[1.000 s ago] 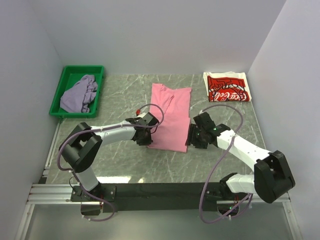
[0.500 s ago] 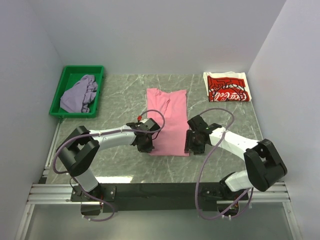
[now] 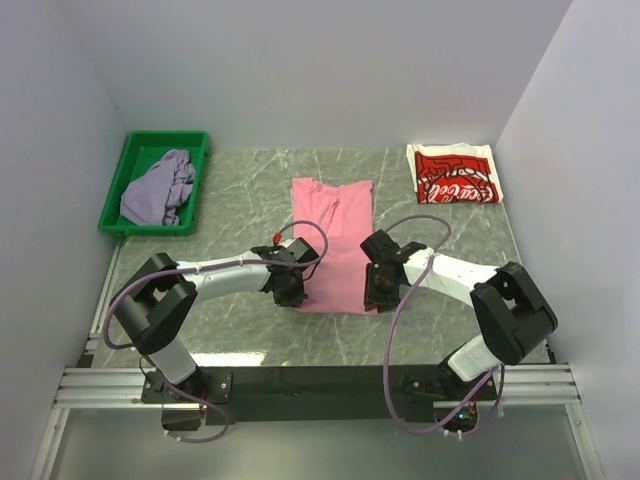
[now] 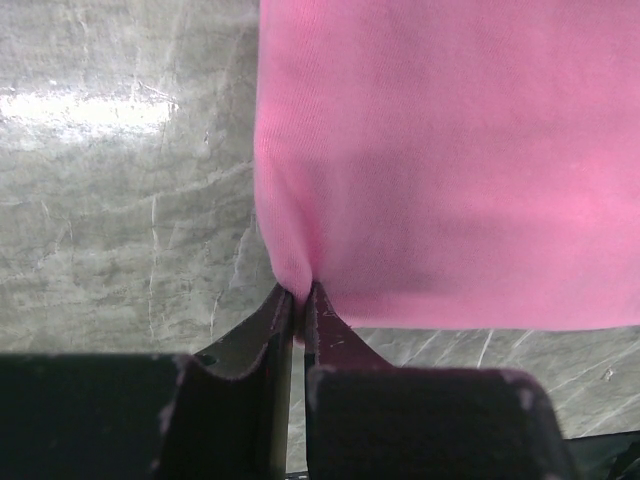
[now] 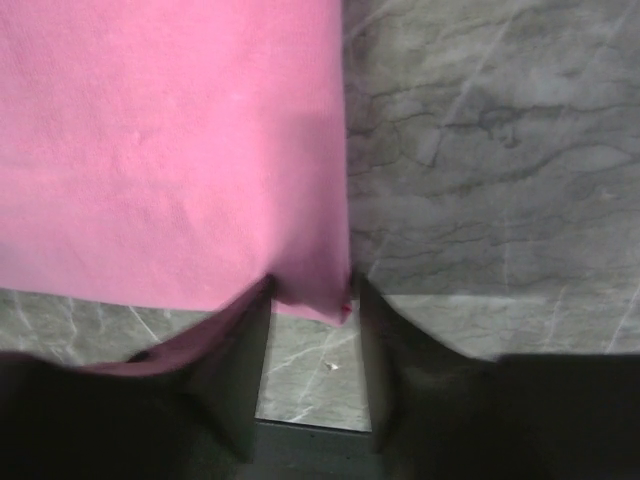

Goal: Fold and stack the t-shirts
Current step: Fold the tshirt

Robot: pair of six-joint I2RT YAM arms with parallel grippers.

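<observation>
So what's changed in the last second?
The pink shirt slid slightly nearer and leftward. The left claw pinched shut on its near left corner; the right claw moved in to straddle the other corner, jaws apart. The printed shirt and the grey shirt stayed put.

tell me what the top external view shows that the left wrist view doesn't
Only the top external view shows the green tray holding the crumpled lavender-grey tee, the folded Coca-Cola tee at the far right, and the right gripper. Only the left wrist view shows the left gripper shut, pinching a near corner of the pink tee. Both show that tee lying on the marble table.
</observation>
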